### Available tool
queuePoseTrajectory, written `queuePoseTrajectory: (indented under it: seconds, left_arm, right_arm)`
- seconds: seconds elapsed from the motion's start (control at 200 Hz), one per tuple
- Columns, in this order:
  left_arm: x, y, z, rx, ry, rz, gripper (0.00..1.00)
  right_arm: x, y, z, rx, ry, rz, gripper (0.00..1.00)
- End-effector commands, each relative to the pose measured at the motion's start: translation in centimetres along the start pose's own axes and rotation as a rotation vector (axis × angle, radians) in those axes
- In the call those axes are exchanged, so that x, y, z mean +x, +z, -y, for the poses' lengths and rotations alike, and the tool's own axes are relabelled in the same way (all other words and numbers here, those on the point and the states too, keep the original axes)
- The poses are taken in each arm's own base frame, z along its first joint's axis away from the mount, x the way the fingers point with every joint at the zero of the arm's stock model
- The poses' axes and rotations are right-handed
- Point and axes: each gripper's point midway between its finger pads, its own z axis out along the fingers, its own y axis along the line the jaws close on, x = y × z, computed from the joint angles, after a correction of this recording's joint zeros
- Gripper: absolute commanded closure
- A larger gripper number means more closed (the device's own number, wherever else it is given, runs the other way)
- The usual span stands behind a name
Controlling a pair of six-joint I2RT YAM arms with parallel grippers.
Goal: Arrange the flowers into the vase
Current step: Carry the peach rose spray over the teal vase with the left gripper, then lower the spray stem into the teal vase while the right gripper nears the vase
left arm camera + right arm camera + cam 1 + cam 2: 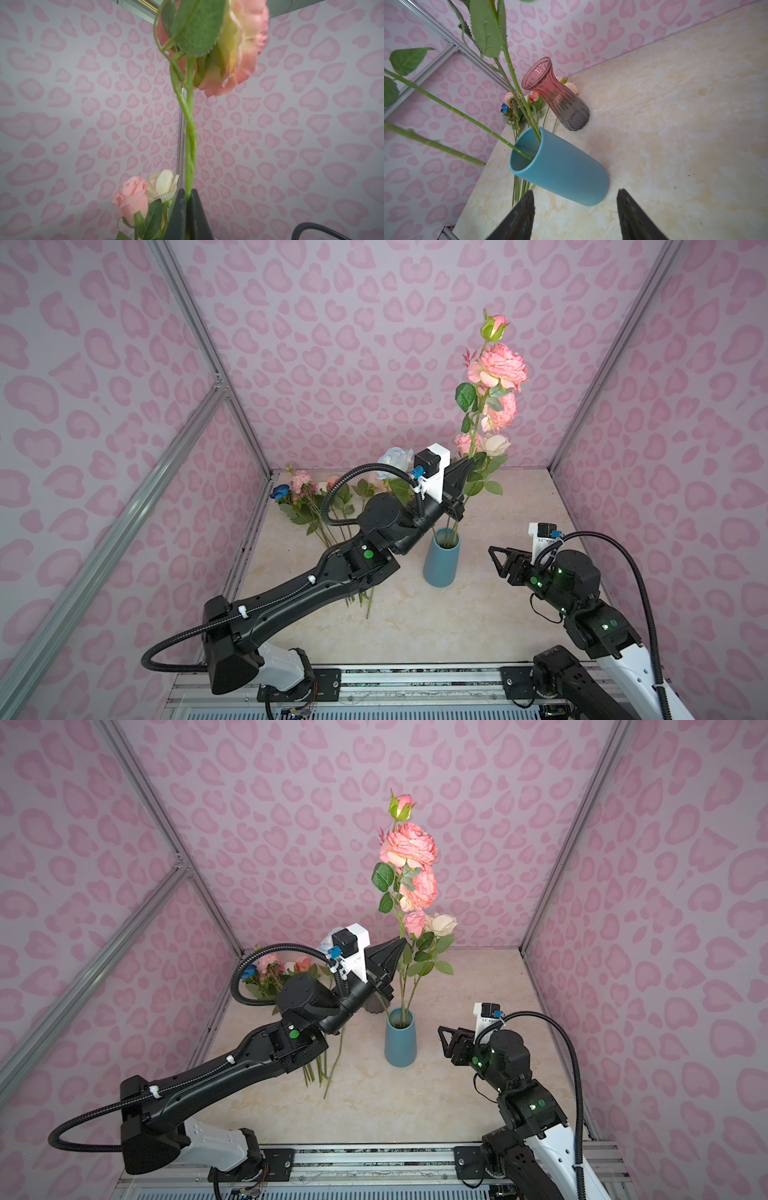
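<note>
A blue vase [441,560] [399,1042] [560,166] stands mid-table and holds a small pink rose [463,443] [131,195] and a cream rose [495,443] [164,185]. My left gripper [467,464] [399,946] [188,193] is above the vase, shut on the green stem [190,135] of a tall flower with big pink blooms [496,366] [409,844]. Several stems run into the vase mouth in the right wrist view. My right gripper [496,560] [444,1040] [575,193] stands open and empty just right of the vase. More flowers [307,493] [270,969] [517,104] lie at the back left.
A pink-and-grey glass vase [556,95] [374,1006] stands behind the blue one, mostly hidden by the left arm in both top views. Pink patterned walls close in on three sides. The marble tabletop [519,510] stretches to the back right.
</note>
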Motion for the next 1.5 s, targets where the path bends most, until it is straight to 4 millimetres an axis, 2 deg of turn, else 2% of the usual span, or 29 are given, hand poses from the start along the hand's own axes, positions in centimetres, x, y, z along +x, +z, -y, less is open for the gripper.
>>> queuePoseTrajectory:
  seconds: [0.0, 0.115, 0.295, 0.31, 0.38, 0.455, 0.605, 0.68, 0.72, 0.745, 0.76, 0.79, 0.805, 0.84, 0.88, 0.9, 0.93, 0.955, 0.995, 1.03, 1.11, 1.14, 1.195, 1.24, 1.285, 1.36, 1.405, 1.425, 1.495]
  left_arm:
    - [0.4, 0.9, -1.2, -0.083, 0.018, 0.053, 0.96]
    - [3.6, 1.3, -1.4, -0.102, 0.034, -0.004, 0.96]
    - [6.1, 1.5, -1.8, -0.127, 0.075, -0.05, 0.96]
    - [7.3, 1.2, -1.9, -0.128, 0.084, -0.076, 0.96]
    - [8.5, 0.9, -2.1, -0.141, 0.087, -0.098, 0.96]
    - [8.8, 0.8, -2.1, -0.134, 0.082, -0.105, 0.96]
    - [7.0, 0.6, -1.7, -0.108, 0.072, -0.084, 0.96]
    - [7.2, 0.5, -2.3, -0.138, 0.1, -0.102, 0.96]
    - [7.7, 0.7, -3.3, -0.183, 0.106, -0.103, 0.96]
    - [8.0, 1.2, -3.6, -0.187, 0.098, -0.108, 0.96]
    - [8.9, 1.4, -3.9, -0.185, 0.093, -0.134, 0.96]
    - [8.8, 2.2, -5.1, -0.228, 0.045, -0.134, 0.96]
    - [9.0, 2.4, -5.7, -0.25, 0.013, -0.129, 0.96]
    - [9.9, 3.0, -5.8, -0.216, -0.006, -0.133, 0.97]
    - [11.8, 3.3, -7.2, -0.296, 0.002, -0.143, 0.96]
    - [12.5, 3.3, -7.9, -0.336, -0.01, -0.142, 0.96]
    - [13.4, 3.9, -7.0, -0.256, 0.018, -0.167, 0.97]
    - [14.2, 4.2, -6.8, -0.234, 0.061, -0.182, 0.97]
    - [14.5, 4.5, -8.8, -0.345, 0.055, -0.177, 0.96]
    - [15.2, 4.8, -8.9, -0.305, 0.045, -0.199, 0.96]
    - [18.1, 4.7, -9.8, -0.268, -0.009, -0.237, 0.97]
    - [19.5, 4.5, -10.1, -0.266, -0.054, -0.251, 0.96]
    - [22.0, 4.7, -9.2, -0.197, -0.085, -0.28, 0.97]
    - [23.6, 4.5, -9.1, -0.209, -0.113, -0.303, 0.96]
    - [24.5, 4.4, -8.1, -0.163, -0.151, -0.305, 0.97]
    - [25.7, 4.1, -7.1, -0.157, -0.137, -0.323, 0.97]
    - [25.3, 4.1, -7.1, -0.172, -0.126, -0.314, 0.97]
    - [26.2, 3.4, -7.1, -0.179, -0.126, -0.334, 0.97]
    - [25.6, 3.2, -6.5, -0.153, -0.147, -0.326, 0.97]
  right_arm:
    - [-0.4, -0.2, -0.3, -0.014, -0.023, 0.018, 0.35]
    - [-0.3, -0.2, -0.2, -0.011, -0.032, 0.017, 0.35]
    - [0.1, -0.1, -0.1, -0.013, -0.031, 0.011, 0.35]
    - [0.2, -0.1, 0.0, -0.01, -0.031, 0.009, 0.35]
    - [0.3, -0.1, 0.1, -0.01, -0.03, 0.009, 0.35]
    - [0.4, 0.0, 0.2, -0.009, -0.025, 0.009, 0.35]
    - [0.3, 0.1, 0.0, -0.024, -0.006, 0.012, 0.35]
    - [-0.8, 0.4, -0.2, -0.031, 0.01, 0.062, 0.34]
    - [-1.4, 1.6, 1.2, 0.03, 0.05, 0.112, 0.39]
    - [-2.0, 2.7, 1.7, 0.053, 0.044, 0.145, 0.37]
    - [-2.1, 3.7, 2.1, 0.06, 0.063, 0.153, 0.36]
    - [-1.2, 6.7, 3.0, 0.058, 0.181, 0.117, 0.4]
    - [-0.1, 8.2, 2.8, 0.024, 0.231, 0.07, 0.41]
    - [0.7, 11.6, 0.8, -0.099, 0.289, 0.04, 0.39]
    - [1.7, 15.0, 0.1, -0.057, 0.317, 0.026, 0.47]
    - [2.2, 16.2, 0.0, -0.023, 0.326, 0.009, 0.47]
    - [1.8, 17.2, -1.4, -0.085, 0.29, 0.007, 0.45]
    - [1.3, 17.6, -1.6, -0.088, 0.25, 0.027, 0.42]
    - [1.3, 18.3, 1.6, 0.096, 0.292, 0.048, 0.41]
    - [1.1, 19.3, 2.8, 0.101, 0.302, -0.005, 0.42]
    - [0.8, 20.3, 2.5, -0.003, 0.309, 0.005, 0.43]
    - [1.2, 20.6, 2.4, 0.004, 0.286, 0.005, 0.42]
    - [2.6, 21.4, 3.0, 0.041, 0.265, -0.03, 0.43]
    - [3.5, 21.4, 3.1, 0.001, 0.284, -0.018, 0.43]
    - [4.4, 21.0, 4.3, 0.03, 0.309, -0.007, 0.45]
    - [4.6, 20.2, 5.3, 0.075, 0.292, -0.013, 0.45]
    - [4.4, 19.6, 5.6, 0.101, 0.278, -0.004, 0.45]
    - [4.1, 19.4, 5.5, 0.104, 0.274, 0.0, 0.45]
    - [3.5, 18.8, 5.1, 0.102, 0.27, 0.012, 0.45]
